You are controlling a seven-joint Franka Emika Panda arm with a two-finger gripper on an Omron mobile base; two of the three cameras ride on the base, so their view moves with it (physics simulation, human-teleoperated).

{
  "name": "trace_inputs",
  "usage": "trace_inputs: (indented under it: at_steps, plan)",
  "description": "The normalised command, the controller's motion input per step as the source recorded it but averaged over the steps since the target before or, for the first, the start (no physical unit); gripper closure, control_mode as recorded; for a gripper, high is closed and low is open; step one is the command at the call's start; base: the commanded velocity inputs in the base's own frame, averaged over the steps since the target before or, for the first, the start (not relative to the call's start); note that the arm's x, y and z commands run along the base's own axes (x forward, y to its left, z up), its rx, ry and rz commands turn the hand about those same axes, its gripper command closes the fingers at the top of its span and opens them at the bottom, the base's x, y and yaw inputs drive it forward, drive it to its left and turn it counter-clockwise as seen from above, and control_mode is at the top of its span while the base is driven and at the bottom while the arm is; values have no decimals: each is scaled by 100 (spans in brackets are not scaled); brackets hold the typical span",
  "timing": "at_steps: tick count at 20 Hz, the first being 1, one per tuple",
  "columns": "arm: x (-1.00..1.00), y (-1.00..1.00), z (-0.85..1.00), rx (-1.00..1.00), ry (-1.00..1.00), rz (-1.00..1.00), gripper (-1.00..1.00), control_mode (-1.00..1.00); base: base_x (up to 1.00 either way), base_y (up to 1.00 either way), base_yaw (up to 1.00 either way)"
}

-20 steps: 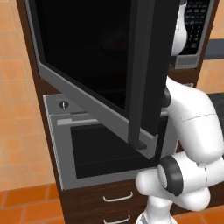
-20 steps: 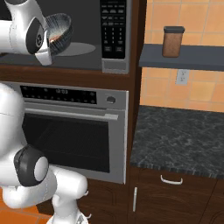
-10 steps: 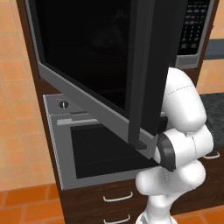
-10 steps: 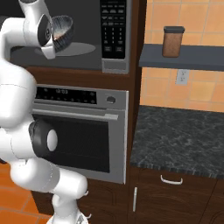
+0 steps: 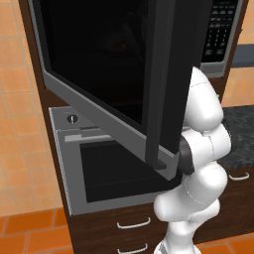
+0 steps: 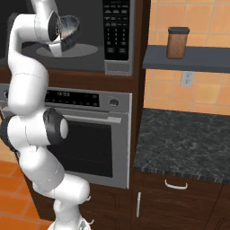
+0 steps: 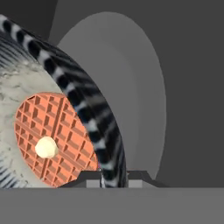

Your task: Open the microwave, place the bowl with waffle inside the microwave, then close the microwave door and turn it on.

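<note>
The microwave door (image 5: 109, 64) stands swung wide open, its black glass facing the left base camera. In the right base view the microwave (image 6: 117, 36) shows its keypad and open cavity. Inside the cavity my gripper (image 6: 62, 35) holds the bowl with waffle (image 6: 68, 27) tilted, just above the grey turntable plate (image 6: 72, 50). In the hand view my gripper (image 7: 114, 177) is shut on the bowl's striped rim (image 7: 94, 124). The orange waffle (image 7: 57, 131) with a pale pat on it lies in the bowl, and the turntable (image 7: 135, 87) is behind.
A steel oven (image 6: 92, 134) with a bar handle sits under the microwave. To the right are a dark stone counter (image 6: 188, 139) and a shelf with a brown jar (image 6: 177, 42). The open door blocks much of the left side.
The arm's upper links have swung upright beside the cavity. The bowl, still gripped, has shifted slightly right and deeper into the microwave.
</note>
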Motion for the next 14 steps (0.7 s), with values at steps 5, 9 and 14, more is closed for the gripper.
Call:
trace_inputs:
  at_steps: [5,9,14]
  plan:
    - [21,0,-29,0,4,0,100,-100,0,0,0]
    - [3,-11,7,0,0,0,100,-100,0,0,0]
    - [-27,-3,18,0,0,0,100,-100,0,0,0]
